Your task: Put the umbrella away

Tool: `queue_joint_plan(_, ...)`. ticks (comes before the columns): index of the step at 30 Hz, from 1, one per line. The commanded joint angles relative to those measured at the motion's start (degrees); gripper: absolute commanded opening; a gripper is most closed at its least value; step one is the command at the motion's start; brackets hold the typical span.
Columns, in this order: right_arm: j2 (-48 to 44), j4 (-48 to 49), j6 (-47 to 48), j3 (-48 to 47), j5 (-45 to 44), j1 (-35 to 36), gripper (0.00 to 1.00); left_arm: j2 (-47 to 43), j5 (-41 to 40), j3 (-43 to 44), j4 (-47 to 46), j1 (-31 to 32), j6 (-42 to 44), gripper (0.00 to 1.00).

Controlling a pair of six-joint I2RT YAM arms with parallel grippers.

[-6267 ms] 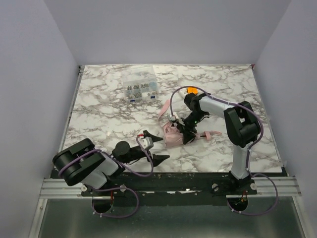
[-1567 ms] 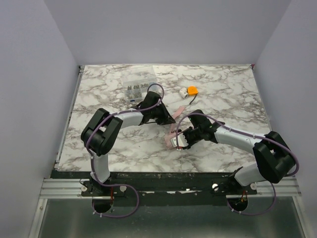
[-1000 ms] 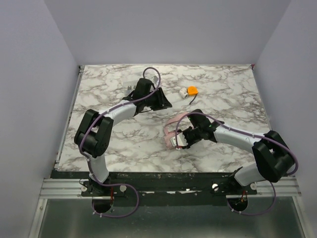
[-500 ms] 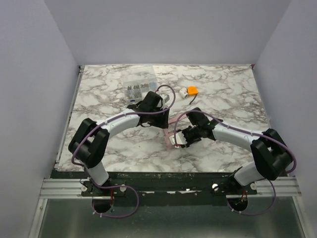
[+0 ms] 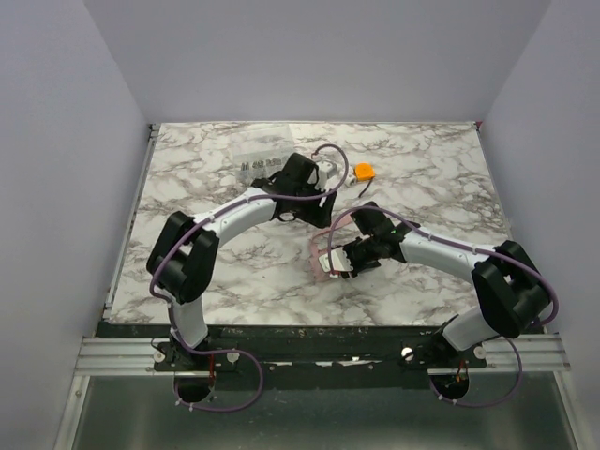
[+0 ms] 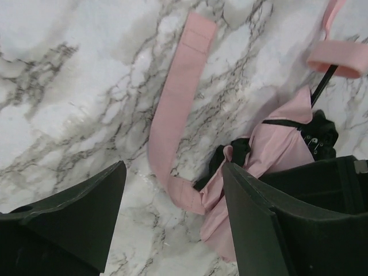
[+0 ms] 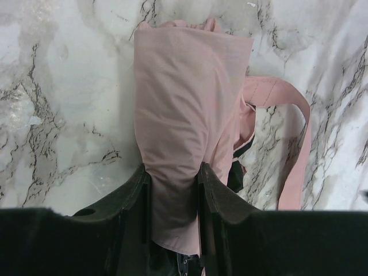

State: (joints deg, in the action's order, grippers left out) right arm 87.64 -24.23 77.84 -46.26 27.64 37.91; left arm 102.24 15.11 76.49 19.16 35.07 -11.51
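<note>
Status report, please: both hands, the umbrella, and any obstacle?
Left hand open, over loose pink strap. Right hand shut on rolled pale pink fabric umbrella, lying on marble table. Small orange-and-white gadget apart, farther back.

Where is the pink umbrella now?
In the top view, the rolled pink umbrella lies near the middle of the marble table, pinched in the right tool, its strap trailing toward the left tool.

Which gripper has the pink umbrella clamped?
The right gripper: it pinches the rolled pale pink fabric umbrella. The left gripper stands open over the loose pink strap, holding nothing.
</note>
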Motion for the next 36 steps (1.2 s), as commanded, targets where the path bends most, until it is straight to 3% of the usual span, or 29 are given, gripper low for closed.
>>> queue_joint_plan(1, 4.4, -15.7, -3.0, 4.7, 1.5, 1.5, 0.12, 4.9, -2.7, 2.2, 8.0, 3.2, 2.2, 0.70)
queue_joint_plan(8, 4.5, -15.7, -3.2, 4.7, 1.5, 1.5, 0.12, 8.1, -13.5, 3.4, 11.5, 5.0, 0.0, 0.67)
queue_joint_plan(17, 4.5, -15.6, -3.4, 4.8, 1.7, 1.5, 0.12, 14.1, -10.1, 7.9, 14.4, 5.4, -1.8, 0.37)
queue_joint_plan(21, 4.4, -15.7, -3.3, 4.7, 1.8, 1.5, 0.12, 15.0, -12.2, 8.4, 14.5, 5.4, -3.9, 0.15)
queue_joint_plan(24, 4.4, -15.7, -3.3, 4.7, 1.8, 1.5, 0.12, 15.0, -13.5, 8.4, 14.2, 5.3, -5.5, 0.04)
queue_joint_plan(28, 4.0, -15.5, -3.4, 4.9, 1.7, 1.5, 0.12, 12.9, -9.2, 4.9, 10.8, 2.7, -10.4, 0.02)
queue_joint_plan(34, 3.9, -15.7, -3.0, 5.0, 1.6, 1.4, 0.12, 4.9, 10.7, -8.9, -9.0, -4.6, -22.7, 0.09)
queue_joint_plan(36, 4.0, -15.8, -3.0, 4.9, 1.6, 1.5, 0.12, 4.1, 12.9, -10.2, -12.6, -5.7, -25.0, 0.13)
